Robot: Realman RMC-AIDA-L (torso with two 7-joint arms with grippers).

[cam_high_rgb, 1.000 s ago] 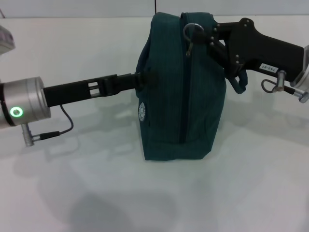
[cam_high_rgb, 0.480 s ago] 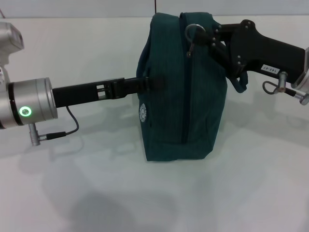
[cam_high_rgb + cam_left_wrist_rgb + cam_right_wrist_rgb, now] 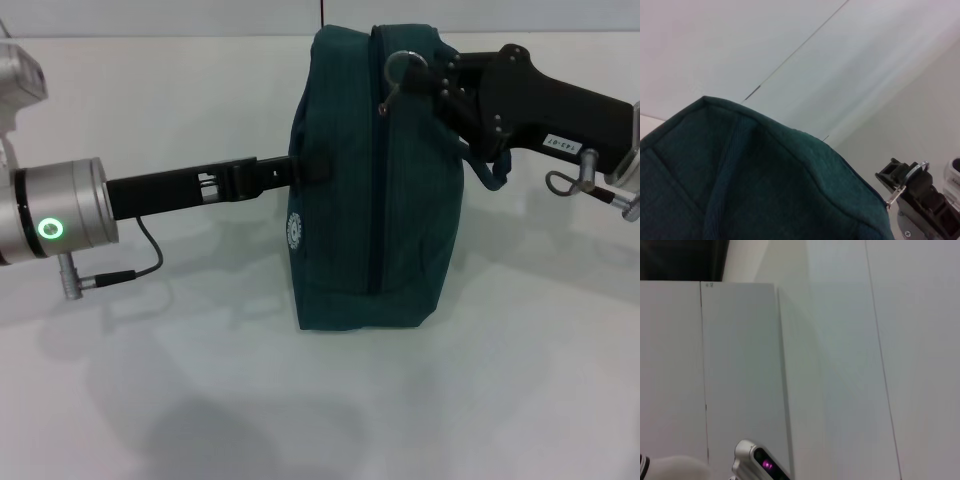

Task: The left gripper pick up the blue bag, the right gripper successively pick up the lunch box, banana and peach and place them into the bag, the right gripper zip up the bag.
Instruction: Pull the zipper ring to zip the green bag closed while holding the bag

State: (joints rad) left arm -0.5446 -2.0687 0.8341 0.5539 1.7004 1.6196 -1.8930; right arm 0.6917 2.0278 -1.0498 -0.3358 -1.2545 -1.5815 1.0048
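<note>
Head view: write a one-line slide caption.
Left gripper and right gripper meet the upright blue bag from opposite sides.

We cannot see inside the blue bag (image 3: 375, 180): its fabric walls hide whatever it holds. At centre left of the head view, the left gripper (image 3: 305, 168) presses into the bag's side, so its fingertips are not clear. At upper right, the right gripper (image 3: 440, 80) meets the bag's top and its fingertips merge with the fabric. The right arm runs off the right edge.
</note>
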